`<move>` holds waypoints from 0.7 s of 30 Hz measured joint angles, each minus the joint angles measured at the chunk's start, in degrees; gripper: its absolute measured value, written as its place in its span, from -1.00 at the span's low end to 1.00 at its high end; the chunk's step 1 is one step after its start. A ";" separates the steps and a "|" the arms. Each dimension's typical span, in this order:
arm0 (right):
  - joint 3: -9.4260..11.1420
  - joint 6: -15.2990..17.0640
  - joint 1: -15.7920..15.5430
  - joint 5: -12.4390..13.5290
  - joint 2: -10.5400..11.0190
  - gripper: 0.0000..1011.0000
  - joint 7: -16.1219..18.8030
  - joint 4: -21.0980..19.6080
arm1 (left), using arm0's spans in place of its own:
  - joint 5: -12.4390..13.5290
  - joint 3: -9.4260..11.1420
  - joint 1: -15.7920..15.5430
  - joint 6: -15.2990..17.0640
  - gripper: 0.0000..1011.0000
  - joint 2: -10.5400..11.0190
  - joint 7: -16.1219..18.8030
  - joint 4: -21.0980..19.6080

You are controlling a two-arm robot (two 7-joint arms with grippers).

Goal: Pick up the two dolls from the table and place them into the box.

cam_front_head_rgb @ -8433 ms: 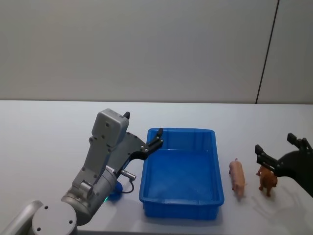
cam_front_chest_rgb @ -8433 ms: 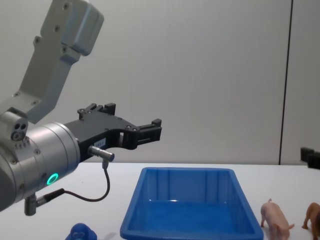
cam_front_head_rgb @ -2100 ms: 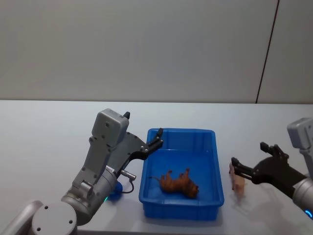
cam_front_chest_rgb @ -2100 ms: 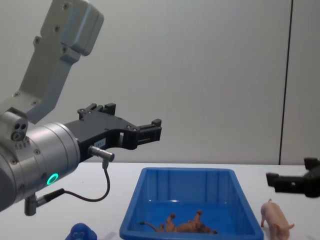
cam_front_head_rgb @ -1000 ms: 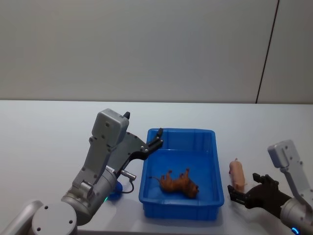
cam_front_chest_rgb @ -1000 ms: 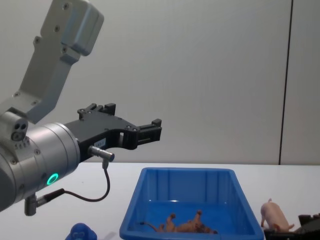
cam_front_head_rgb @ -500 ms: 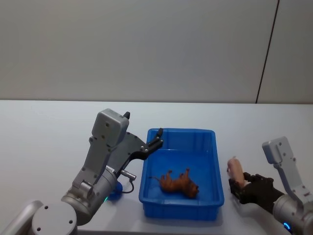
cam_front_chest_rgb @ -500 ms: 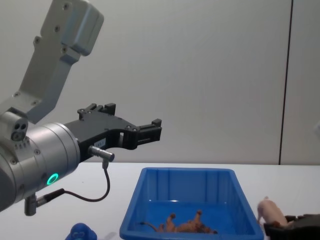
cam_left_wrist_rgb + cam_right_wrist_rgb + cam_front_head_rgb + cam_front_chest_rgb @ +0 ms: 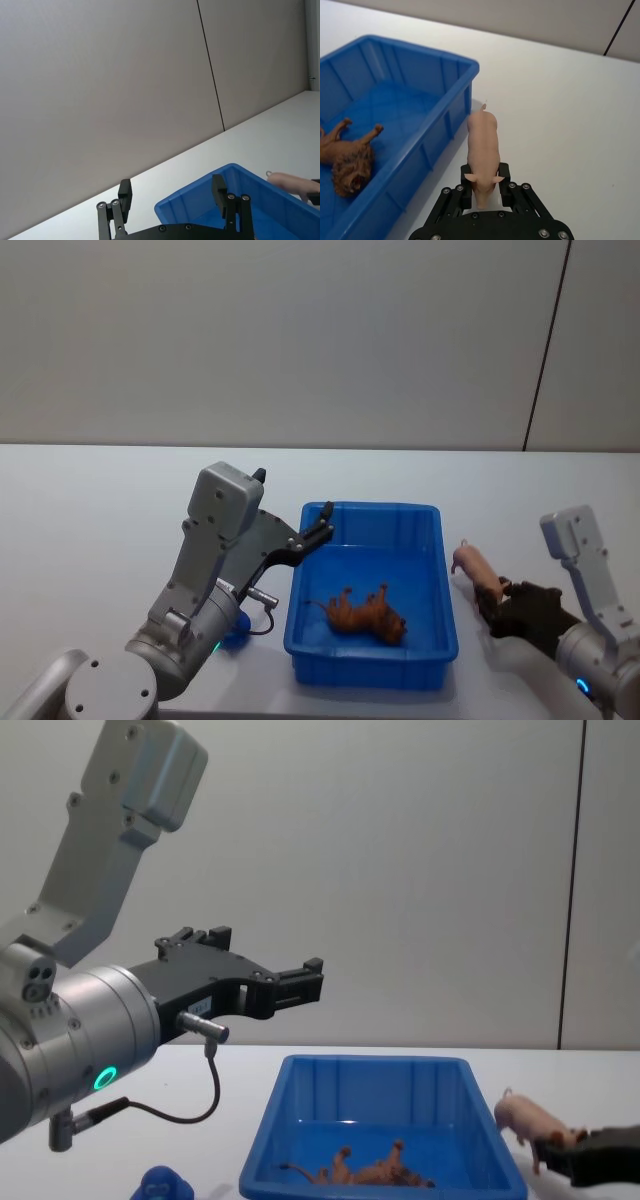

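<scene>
In the lower right of the head view, the right gripper has its jaws closed on the head end of the pink pig. Judging by the chest view, the pig is still on the counter, just beside the right wall of the blue box. Its long axis runs from the jaws up and to the left in the frame. The tail end points toward the box and is tilted a little upward.

Farther in, the brown animal lies on its side on the box floor, stretched across the width of the box.

We judge that one doll is placed and the second is being held. The next move needs a shift to the left, high enough that the pig passes over the rolled rim, and then the jaws must open above the bare floor.

Farther still, the left gripper hangs over the far left corner of the box, jaws wide apart and empty.
</scene>
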 joint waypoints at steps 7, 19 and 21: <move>0.47 -2.27 0.41 0.02 -0.05 -0.41 -1.12 -1.27 | 0.00 0.00 0.00 0.00 0.98 0.00 0.00 0.00; 1.21 -6.24 1.90 -0.22 -0.17 -0.41 -1.20 -5.25 | 0.00 0.00 0.00 0.00 0.98 0.00 0.00 0.00; 1.23 -6.59 2.22 -0.29 -0.26 -0.41 -0.69 -5.72 | 0.00 0.00 0.00 0.00 0.98 0.00 0.00 0.00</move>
